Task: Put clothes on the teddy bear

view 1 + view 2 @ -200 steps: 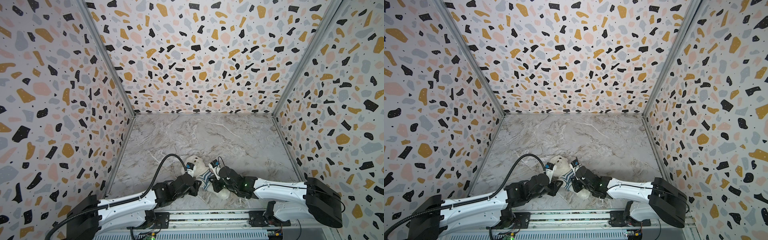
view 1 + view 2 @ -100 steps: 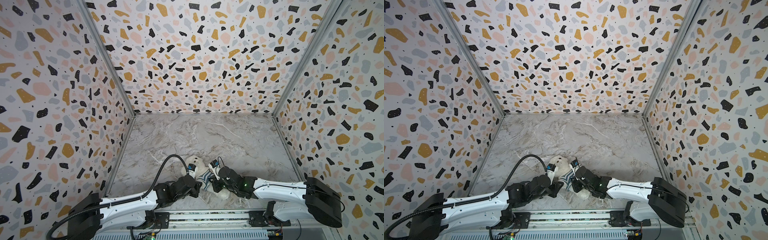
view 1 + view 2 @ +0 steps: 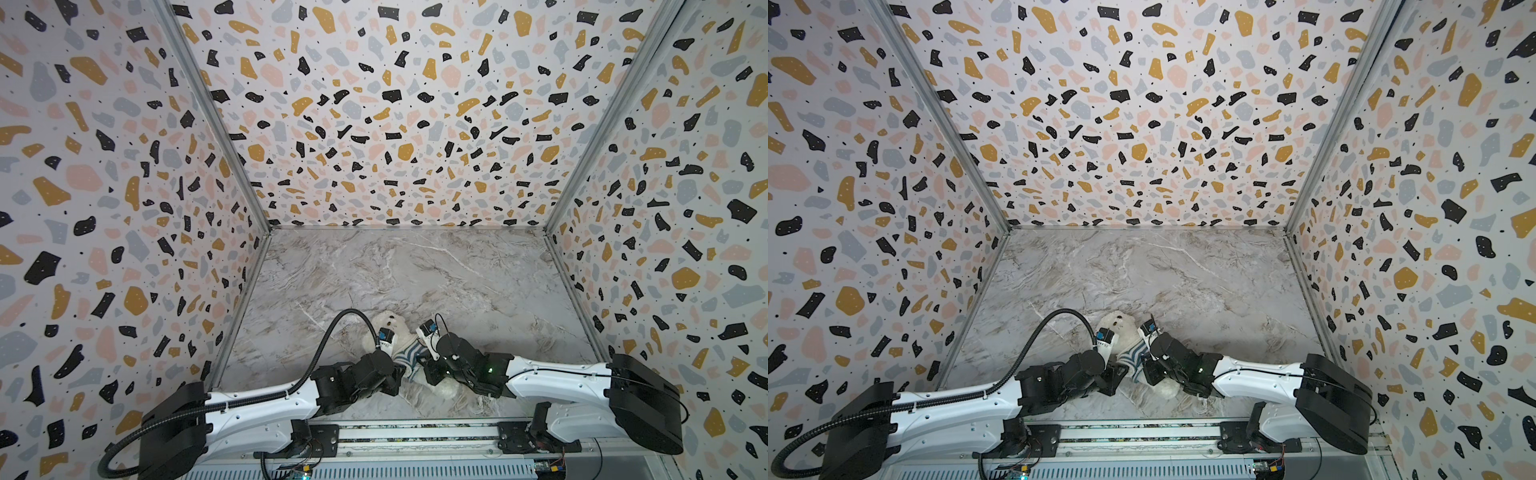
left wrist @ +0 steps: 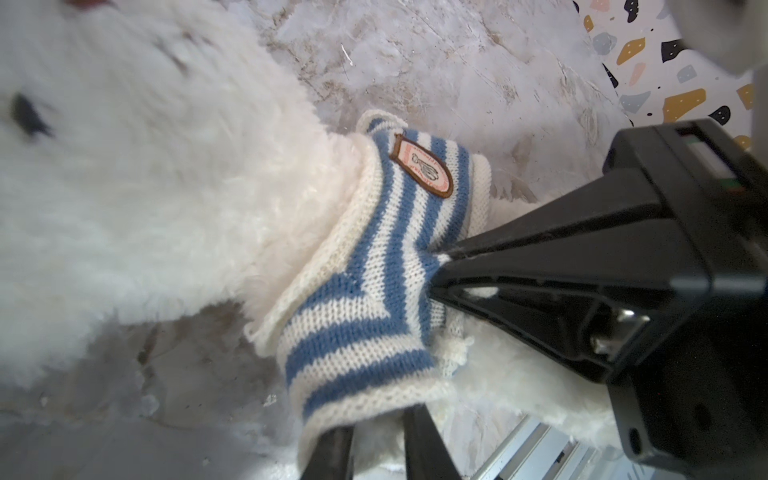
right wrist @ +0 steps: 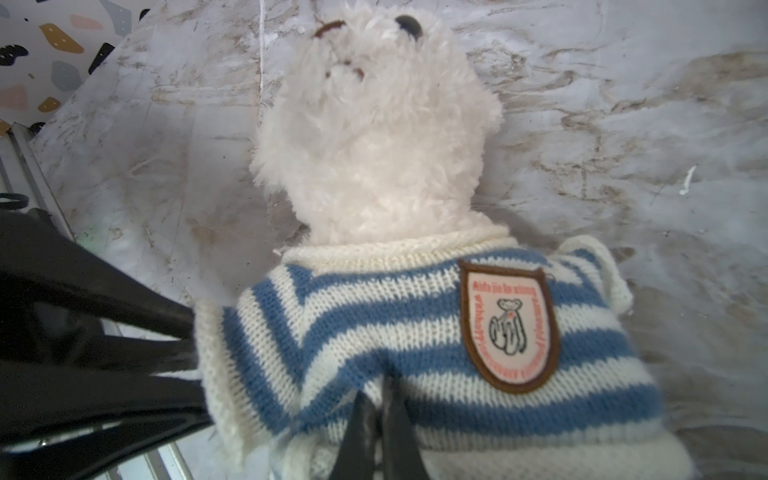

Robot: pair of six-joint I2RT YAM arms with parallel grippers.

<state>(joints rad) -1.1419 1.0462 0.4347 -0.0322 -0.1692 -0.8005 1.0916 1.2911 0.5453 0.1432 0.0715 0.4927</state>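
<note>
**Teddy bear at 6 o'clock, grippers at its shirt from both sides**

The fluffy cream-white plush teddy bear (image 3: 399, 326) lies face up at 6 o'clock on the table, with its head toward 11 o'clock. It wears the blue-and-white striped knitted shirt (image 5: 374, 332) on its chest. The left gripper (image 4: 374, 440) reaches in from 7 o'clock; its jaws stand a little apart and reach into the end of the shirt's sleeve, with the bear's paw between them. The right gripper (image 5: 376, 428), from 5 o'clock, is closed tight and pinches the knit at the lower front.

Under the bear is the grey marble-patterned tabletop (image 3: 415, 270). White terrazzo-patterned walls (image 3: 1142, 124) with black, ochre, pink and grey chips stand at 9, 12 and 3 o'clock. A metal rail (image 3: 415, 432) runs at 6 o'clock.

In both top views the arms cover the fingertips, and only the wrist views show the grips. The right wrist view also shows the brown-edged shield badge (image 5: 509, 328) clearly.
</note>
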